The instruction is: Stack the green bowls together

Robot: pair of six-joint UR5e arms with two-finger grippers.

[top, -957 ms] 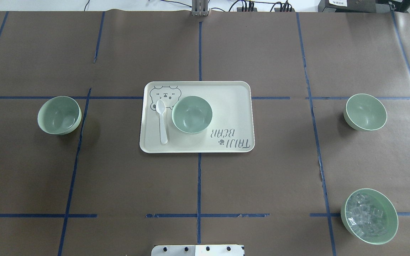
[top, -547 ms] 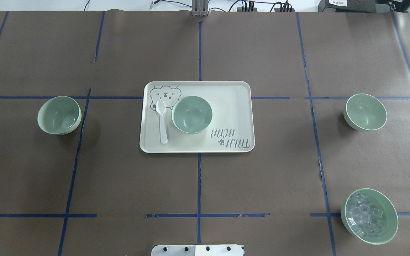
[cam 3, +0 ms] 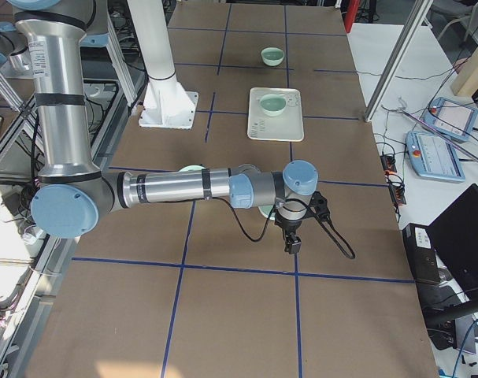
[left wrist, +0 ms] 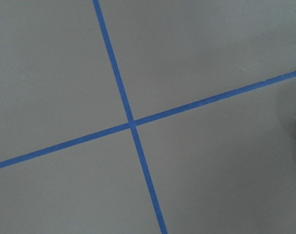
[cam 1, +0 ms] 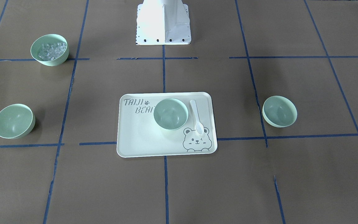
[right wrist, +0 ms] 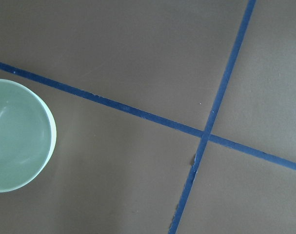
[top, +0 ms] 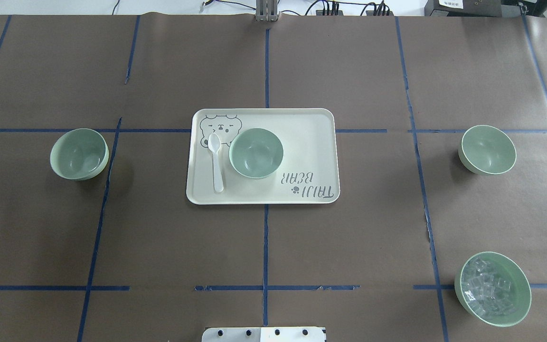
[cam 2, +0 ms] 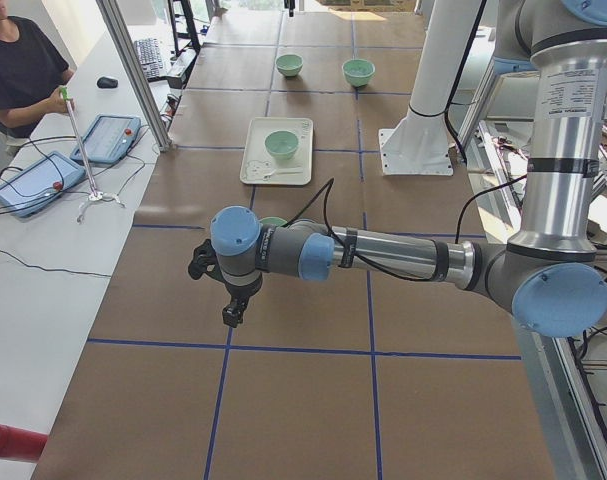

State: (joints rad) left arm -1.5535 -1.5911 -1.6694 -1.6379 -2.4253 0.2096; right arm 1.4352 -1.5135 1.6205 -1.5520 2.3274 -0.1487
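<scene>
Three plain pale green bowls stand apart. One point(top: 79, 154) is on the table's left, one point(top: 256, 153) sits on the cream tray point(top: 302, 137) in the middle, and one point(top: 487, 149) is on the right. The right wrist view shows one bowl point(right wrist: 16, 136) at its left edge. My left gripper point(cam 2: 229, 320) shows only in the exterior left view, hanging above the table just nearer the camera than the left bowl point(cam 2: 273, 221). My right gripper point(cam 3: 290, 246) shows in the exterior right view, by the right bowl point(cam 3: 262, 211), and at the top edge of the exterior left view. I cannot tell whether either is open or shut.
A matching green bowl with clear cubes point(top: 492, 289) stands at the near right. A white spoon point(top: 215, 161) lies on the tray left of the bowl. Blue tape lines cross the brown table cover. The robot's white base point(cam 1: 163, 25) is at the near edge.
</scene>
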